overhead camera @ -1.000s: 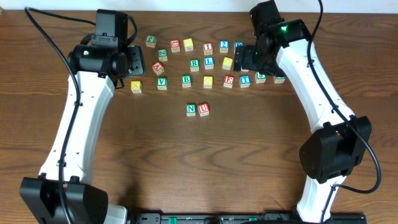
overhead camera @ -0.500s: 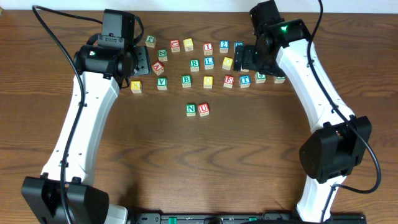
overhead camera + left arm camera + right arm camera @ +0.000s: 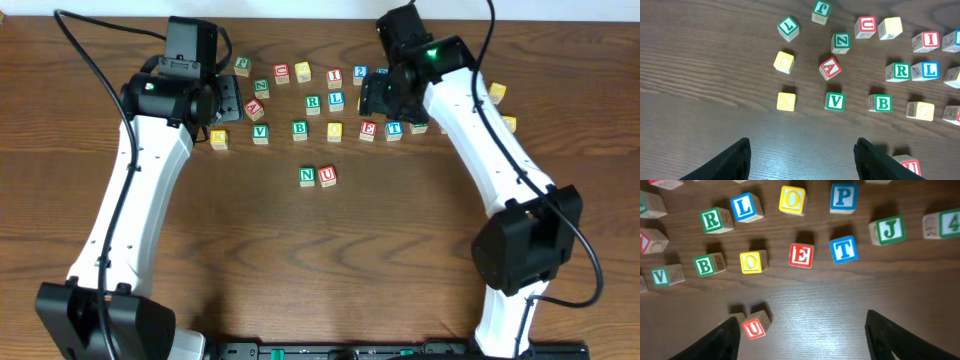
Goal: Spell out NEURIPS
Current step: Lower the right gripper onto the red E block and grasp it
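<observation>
The green N [image 3: 307, 176] and red U [image 3: 328, 176] sat side by side on the counter [image 3: 400, 250], apart from the scatter: two of seven letters set, five judged outstanding. The red E [image 3: 801, 255] lay between a yellow O [image 3: 753, 261] and the blue T [image 3: 843, 249]. The right end effector [image 3: 802, 322], spread wide and empty, hung near it; fetching E seemed the step in hand, calling for a descent astride that cube. One green R [image 3: 716, 220], one blue P [image 3: 843, 197] and two O cubes showed. The left end effector [image 3: 802, 145] was likewise spread and empty.

Overhead looks evenly lit and sharp to me. In both wrist views I get a pale sheen on the tabletop [image 3: 795, 150] toward the lower edge, with short soft shadows — the right-wrist picture is dimmer and slightly soft.
</observation>
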Available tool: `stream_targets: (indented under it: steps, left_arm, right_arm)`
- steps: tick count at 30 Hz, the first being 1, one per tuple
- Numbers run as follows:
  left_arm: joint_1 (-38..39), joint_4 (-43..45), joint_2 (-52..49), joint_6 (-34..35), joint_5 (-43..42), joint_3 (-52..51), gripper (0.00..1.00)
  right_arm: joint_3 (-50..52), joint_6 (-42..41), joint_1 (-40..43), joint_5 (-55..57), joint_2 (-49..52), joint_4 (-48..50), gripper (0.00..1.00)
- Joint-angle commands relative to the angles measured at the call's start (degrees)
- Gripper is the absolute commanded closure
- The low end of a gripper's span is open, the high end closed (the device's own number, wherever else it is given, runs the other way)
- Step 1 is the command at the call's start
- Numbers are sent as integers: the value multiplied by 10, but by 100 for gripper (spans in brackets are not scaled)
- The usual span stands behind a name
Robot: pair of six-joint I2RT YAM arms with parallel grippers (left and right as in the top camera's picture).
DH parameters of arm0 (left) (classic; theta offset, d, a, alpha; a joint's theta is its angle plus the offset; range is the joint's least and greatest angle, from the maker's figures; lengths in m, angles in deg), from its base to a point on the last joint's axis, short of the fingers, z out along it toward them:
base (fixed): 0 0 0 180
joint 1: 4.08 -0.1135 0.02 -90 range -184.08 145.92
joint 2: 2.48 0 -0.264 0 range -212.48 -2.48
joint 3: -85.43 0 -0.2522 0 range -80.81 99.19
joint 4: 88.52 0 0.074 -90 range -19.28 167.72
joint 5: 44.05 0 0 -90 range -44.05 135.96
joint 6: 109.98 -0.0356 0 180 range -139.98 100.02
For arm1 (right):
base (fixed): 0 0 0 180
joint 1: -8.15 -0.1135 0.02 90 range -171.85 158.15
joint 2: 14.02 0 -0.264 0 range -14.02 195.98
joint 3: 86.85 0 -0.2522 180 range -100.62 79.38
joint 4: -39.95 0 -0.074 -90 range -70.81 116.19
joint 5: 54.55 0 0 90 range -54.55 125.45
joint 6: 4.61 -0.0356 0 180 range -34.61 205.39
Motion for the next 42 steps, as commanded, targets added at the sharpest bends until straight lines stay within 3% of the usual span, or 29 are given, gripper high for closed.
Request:
stream_targets:
  steps: [1,11,29,42]
  left_arm:
    - [1,1,-6,7,2,-8,35]
    - [1,1,-6,7,2,-8,35]
    - [1,1,-6,7,2,-9,35]
    - [1,1,-6,7,2,-9,35]
  right_arm:
    - [-9,-25,-3,3,29,1,29]
    - [-9,-30,-16,8,81,10,37]
    - [-6,-29,-17,12,162,74,39]
    - [-5,-29,-17,37,181,95,52]
